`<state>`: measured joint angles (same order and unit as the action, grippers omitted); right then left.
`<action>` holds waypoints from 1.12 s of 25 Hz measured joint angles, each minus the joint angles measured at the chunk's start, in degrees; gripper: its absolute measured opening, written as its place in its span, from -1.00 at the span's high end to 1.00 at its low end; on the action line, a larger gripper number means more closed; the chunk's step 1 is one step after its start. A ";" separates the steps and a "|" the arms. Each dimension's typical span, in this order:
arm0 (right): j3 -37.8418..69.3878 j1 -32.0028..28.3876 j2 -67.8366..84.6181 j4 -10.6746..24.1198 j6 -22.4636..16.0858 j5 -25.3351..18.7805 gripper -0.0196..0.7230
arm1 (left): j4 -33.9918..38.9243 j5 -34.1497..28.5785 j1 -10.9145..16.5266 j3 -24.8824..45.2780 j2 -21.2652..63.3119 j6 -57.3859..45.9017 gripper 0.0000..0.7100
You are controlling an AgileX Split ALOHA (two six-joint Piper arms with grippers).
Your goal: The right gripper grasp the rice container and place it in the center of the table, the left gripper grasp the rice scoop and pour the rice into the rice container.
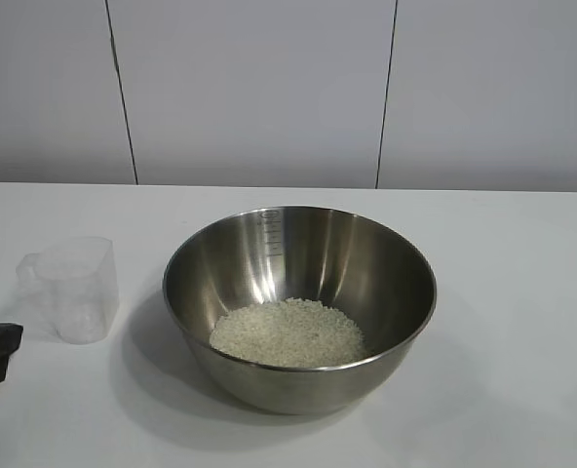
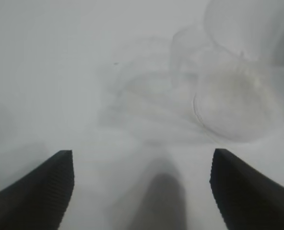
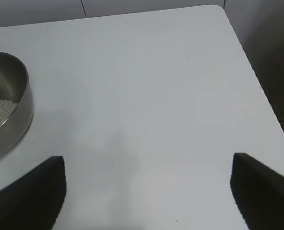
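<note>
1. Two task objects sit on the table [image 1: 522, 292]: the rice container [image 1: 299, 304], near the table's centre, holds the rice [image 1: 288, 333] in a loose heap on its floor; the rice scoop [image 1: 72, 288] stands upright and looks empty, just beside the container on the left-arm side, apart from it.
2. Left gripper [image 2: 142, 191]: fingers spread wide, nothing between them. In the exterior view only a black corner shows at the edge, near the scoop but not touching. In the left wrist view the scoop [image 2: 238, 105] lies ahead of the fingertips and off to one side.
3. Right gripper [image 3: 147, 191]: fingers spread wide, empty, over bare table well apart from the container [image 3: 7, 105].
4. Judgement: pouring looks finished; what remains is clearing the arms.
5. Risk: the scoop is light and tall for its base. A left finger clipping its tab handle or wall during any sideways move would tip it or skid it into the container.
6. Risk: the container has a rounded base. A knock at its rim from either arm could rock it and throw grains over the side.
7. Risk: stray grains on the table cannot be confirmed from these views.
</note>
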<state>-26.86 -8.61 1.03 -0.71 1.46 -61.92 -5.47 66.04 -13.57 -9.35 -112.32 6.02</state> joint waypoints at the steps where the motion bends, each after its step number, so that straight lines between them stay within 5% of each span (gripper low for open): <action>1: 0.00 0.00 0.00 0.00 0.00 0.00 -0.77 | 0.00 0.00 0.00 0.73 0.55 -0.19 -0.67; 14: 0.00 0.00 0.00 0.00 0.00 0.00 -0.77 | 0.00 0.00 0.00 8.25 12.61 -0.80 -0.70; 28: 0.00 0.00 0.00 0.00 0.00 -0.06 -0.77 | -1.29 -0.05 0.00 8.86 17.70 -2.86 -0.70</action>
<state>-26.86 -8.61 1.03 -0.71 1.46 -61.98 -6.76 65.99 -13.57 -0.48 -94.63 3.16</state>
